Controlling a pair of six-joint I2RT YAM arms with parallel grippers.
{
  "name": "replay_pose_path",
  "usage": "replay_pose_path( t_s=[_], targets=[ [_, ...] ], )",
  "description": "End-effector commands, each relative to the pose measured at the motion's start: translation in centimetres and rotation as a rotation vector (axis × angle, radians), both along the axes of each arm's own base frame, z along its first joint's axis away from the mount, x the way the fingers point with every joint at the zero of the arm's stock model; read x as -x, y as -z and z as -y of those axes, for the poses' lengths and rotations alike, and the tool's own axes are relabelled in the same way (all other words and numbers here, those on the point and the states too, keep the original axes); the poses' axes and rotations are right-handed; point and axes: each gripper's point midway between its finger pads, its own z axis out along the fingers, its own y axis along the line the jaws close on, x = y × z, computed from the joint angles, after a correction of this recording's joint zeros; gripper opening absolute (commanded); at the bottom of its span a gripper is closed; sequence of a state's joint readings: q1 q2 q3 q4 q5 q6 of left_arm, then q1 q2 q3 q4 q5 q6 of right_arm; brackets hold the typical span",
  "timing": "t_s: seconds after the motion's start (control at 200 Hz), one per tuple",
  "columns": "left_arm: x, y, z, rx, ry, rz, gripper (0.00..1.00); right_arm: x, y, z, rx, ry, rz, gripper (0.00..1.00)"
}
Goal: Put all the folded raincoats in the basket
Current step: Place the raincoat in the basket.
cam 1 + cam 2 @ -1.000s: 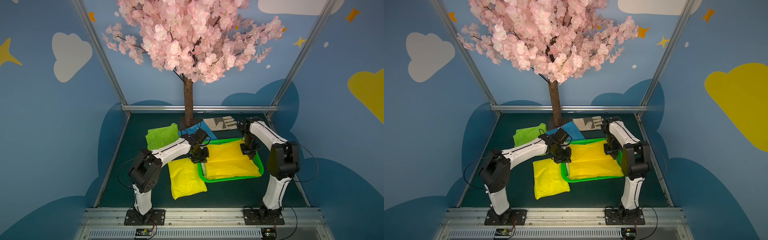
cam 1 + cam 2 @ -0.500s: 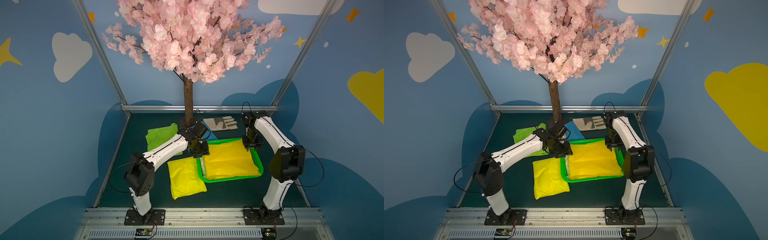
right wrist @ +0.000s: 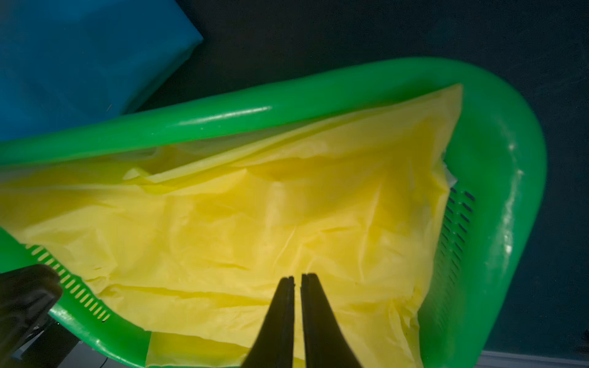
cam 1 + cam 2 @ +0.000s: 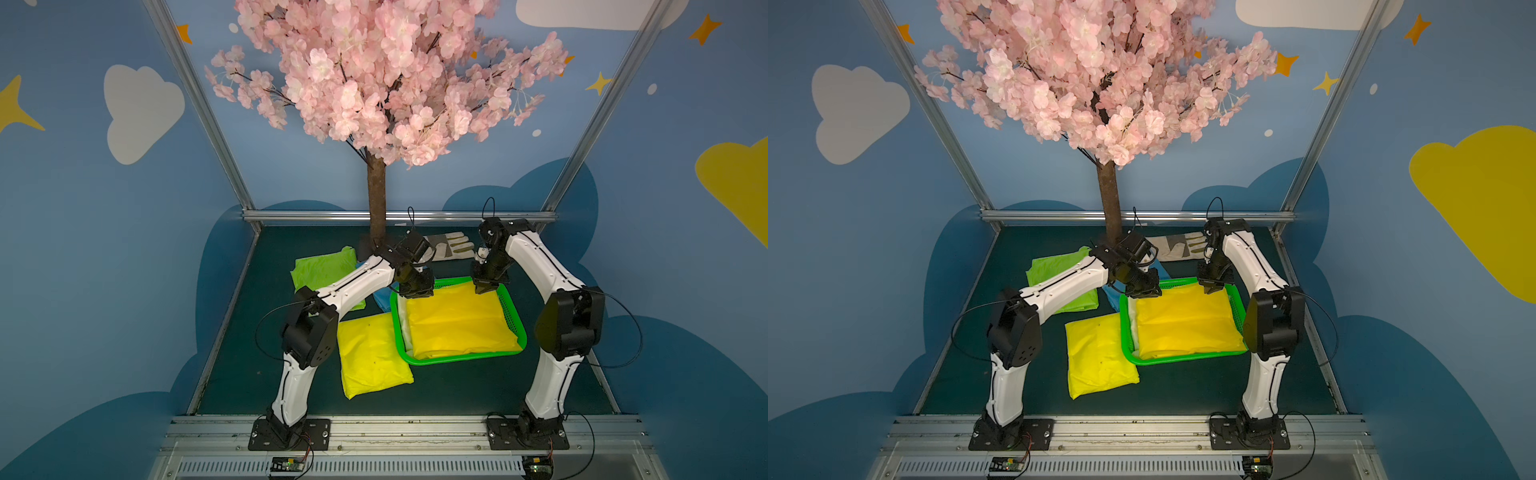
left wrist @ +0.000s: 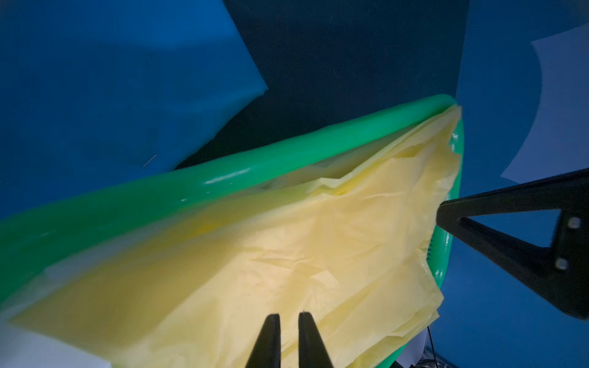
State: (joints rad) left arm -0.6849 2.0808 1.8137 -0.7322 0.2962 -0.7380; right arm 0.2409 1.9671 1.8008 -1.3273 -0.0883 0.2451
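A yellow folded raincoat (image 4: pixel 459 322) (image 4: pixel 1187 324) lies flat inside the green basket (image 4: pixel 457 358) (image 4: pixel 1183 358). My left gripper (image 4: pixel 417 293) (image 4: pixel 1144 293) hangs over the basket's far left corner. My right gripper (image 4: pixel 484 289) (image 4: pixel 1212 289) hangs over the raincoat's far right part. In the left wrist view the left gripper (image 5: pixel 289 315) is nearly shut with a narrow gap and nothing in it, above the raincoat (image 5: pixel 287 248) and the basket rim (image 5: pixel 255 162). In the right wrist view the right gripper (image 3: pixel 297 276) shows only a thin slit, also empty, above the raincoat (image 3: pixel 255 216).
Another yellow folded raincoat (image 4: pixel 372 357) lies on the table left of the basket. A lime one (image 4: pixel 320 270) and a blue one (image 4: pixel 382 297) lie behind it. A grey glove (image 4: pixel 451 245) and the tree trunk (image 4: pixel 377 199) stand at the back. A white layer (image 4: pixel 402 324) shows under the yellow raincoat.
Both grippers let go of the yellow raincoat in the basket, lifted off it towards the back, and have closed most of the way again. The raincoat stays in the basket.
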Motion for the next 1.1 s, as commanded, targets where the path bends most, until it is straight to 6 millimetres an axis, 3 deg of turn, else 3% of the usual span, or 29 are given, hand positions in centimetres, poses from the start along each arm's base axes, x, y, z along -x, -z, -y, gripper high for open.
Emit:
replay_pose_path(
  t_s=[0.0,0.19,0.446,0.601,0.851,0.956,1.096],
  targets=[
    [0.0,0.9,-0.6,-0.026,0.008,-0.027,0.16,-1.5,0.9,1.0,0.037,0.022,0.018,0.14],
    [-0.7,2.5,-1.8,-0.081,-0.017,-0.019,0.17,-3.0,3.9,2.4,0.073,0.073,0.008,0.13],
    [-0.4,4.2,-4.2,-0.18,-0.051,-0.031,0.19,-1.5,7.2,1.0,0.06,0.049,-0.059,0.11],
    [-0.6,4.2,-4.9,-0.191,-0.055,-0.028,0.2,-1.1,6.4,0.7,0.057,0.031,-0.041,0.12],
    [-0.5,1.7,-4.5,-0.153,-0.045,0.009,0.26,-1.3,2.7,1.0,0.047,0.026,0.056,0.15],
    [0.6,0.5,-3.2,-0.098,-0.015,0.029,0.3,-1.1,2.7,1.3,0.048,0.032,0.047,0.17],
    [2.4,0.6,-2.3,-0.09,0.019,0.024,0.3,-1.2,3.8,1.5,0.073,0.028,0.023,0.17]
  ],
)
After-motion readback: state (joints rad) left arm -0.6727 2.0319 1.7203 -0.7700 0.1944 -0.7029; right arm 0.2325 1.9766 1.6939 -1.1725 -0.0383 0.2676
